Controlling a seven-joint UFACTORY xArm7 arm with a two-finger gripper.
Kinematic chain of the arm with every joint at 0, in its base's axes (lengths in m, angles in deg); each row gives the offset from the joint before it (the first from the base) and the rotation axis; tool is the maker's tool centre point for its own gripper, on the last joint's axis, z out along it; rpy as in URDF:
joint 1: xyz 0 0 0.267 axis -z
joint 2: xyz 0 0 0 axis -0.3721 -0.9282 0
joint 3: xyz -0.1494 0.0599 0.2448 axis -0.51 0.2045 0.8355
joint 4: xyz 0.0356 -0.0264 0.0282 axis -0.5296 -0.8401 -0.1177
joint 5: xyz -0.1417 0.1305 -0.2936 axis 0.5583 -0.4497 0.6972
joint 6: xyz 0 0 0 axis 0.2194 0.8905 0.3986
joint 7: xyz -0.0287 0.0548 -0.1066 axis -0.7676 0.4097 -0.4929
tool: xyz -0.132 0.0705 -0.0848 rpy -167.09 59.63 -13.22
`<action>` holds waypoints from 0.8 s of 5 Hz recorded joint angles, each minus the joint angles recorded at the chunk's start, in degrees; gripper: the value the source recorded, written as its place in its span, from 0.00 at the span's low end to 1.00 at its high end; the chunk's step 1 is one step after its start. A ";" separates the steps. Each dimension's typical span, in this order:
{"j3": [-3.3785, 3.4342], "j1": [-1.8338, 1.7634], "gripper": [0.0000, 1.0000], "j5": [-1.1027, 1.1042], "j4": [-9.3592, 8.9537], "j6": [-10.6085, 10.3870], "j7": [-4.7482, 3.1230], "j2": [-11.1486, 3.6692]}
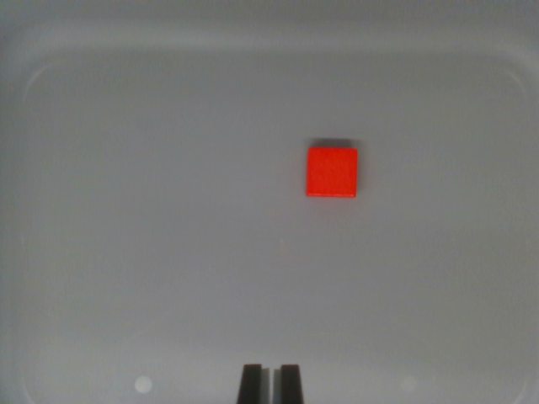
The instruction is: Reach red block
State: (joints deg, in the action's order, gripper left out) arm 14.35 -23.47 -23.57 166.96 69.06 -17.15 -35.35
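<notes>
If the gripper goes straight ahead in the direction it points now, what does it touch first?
Probably only the bare tray floor. The gripper sits at the bottom centre, and the red block lies to the wrist view's right of its line; depth is unclear.

Tray floor [168, 252] bare on all sides of red block [331, 172]; open passage from my gripper [269, 374] up to it. Raised tray rim bounds the edges.

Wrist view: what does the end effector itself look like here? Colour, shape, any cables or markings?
Only the tips of the end effector show at the bottom edge: two dark, nearly black fingers, flat-topped and blocky, with a narrow pale gap between them. No cables or markings visible.
</notes>
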 joint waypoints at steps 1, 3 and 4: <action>0.00 0.00 0.00 0.00 0.00 0.00 0.00 0.00; -0.10 0.08 0.00 0.03 -0.34 -1.20 -0.02 -0.90; -0.23 0.18 0.00 0.07 -0.75 -2.66 -0.05 -1.98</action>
State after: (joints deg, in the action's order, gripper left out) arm 14.12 -23.29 -23.50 166.21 66.40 -17.20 -37.33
